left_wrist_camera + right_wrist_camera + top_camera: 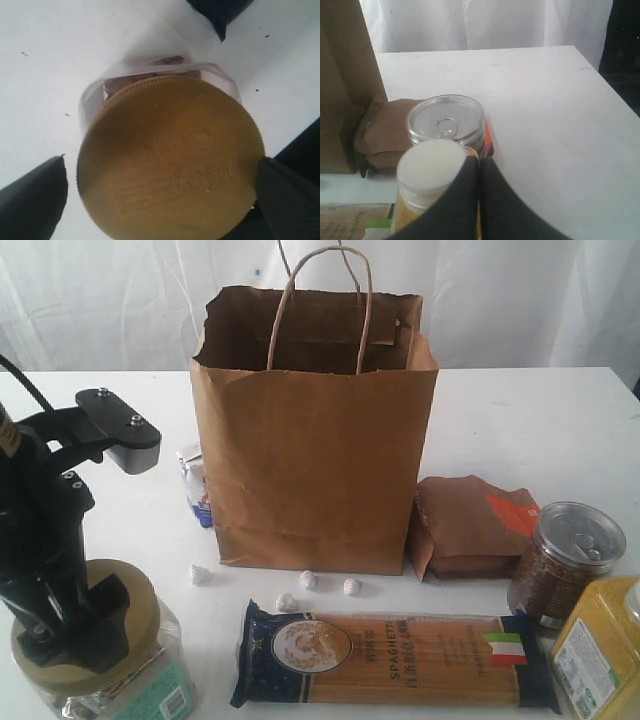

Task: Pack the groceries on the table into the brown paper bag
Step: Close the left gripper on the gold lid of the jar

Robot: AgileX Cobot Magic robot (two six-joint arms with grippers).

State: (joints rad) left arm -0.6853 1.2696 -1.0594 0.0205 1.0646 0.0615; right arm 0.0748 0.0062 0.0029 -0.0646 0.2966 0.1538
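Left arm — matte black, 2 silver screws atop, black cable.

"SPAGHETTI" on the blue-ended spaghetti pack

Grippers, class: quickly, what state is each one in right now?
Left gripper: open, jaws either side of the tan-lidded clear plastic jar.
Right gripper: shut, holding nothing.

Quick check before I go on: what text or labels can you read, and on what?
"SPAGHETTI": on the blue-ended spaghetti pack, beside an Italian flag.
Embossed print on the tan-lidded clear jar: too blurred.
Label on the white-capped bottle of yellow grains: too small.
On the small orange-labelled brown pouch: nothing legible.
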